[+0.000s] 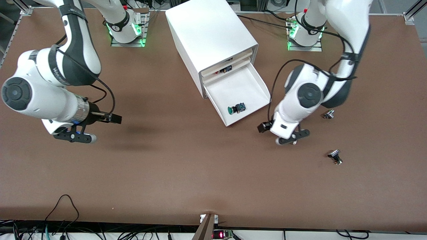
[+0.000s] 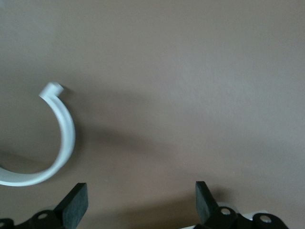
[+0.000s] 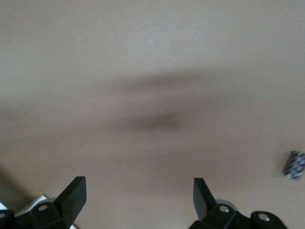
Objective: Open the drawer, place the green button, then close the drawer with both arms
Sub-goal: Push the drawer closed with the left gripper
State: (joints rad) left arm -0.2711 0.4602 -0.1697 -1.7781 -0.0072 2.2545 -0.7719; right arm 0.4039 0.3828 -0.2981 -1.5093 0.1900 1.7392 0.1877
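Brown bench [image 1: 186, 166] carries the cabinet; the button [image 1: 236, 108] lies in its pulled-out drawer [image 1: 258, 87] (green cap sideways). Left claw [image 1: 279, 131] and right claw [image 1: 95, 128] hover apart-fingered, empty.

Even, bright overhead light falls on the matte brown table [image 1: 186, 173], with no glare. A soft shadow lies on it beside the right arm's black two-finger gripper [image 1: 115, 118]. Green lamps glow at both arm bases. The right wrist view is smeared with blur; the left wrist view is soft.

Brown table [image 1: 186, 173], cables [image 1: 63, 213] along edge
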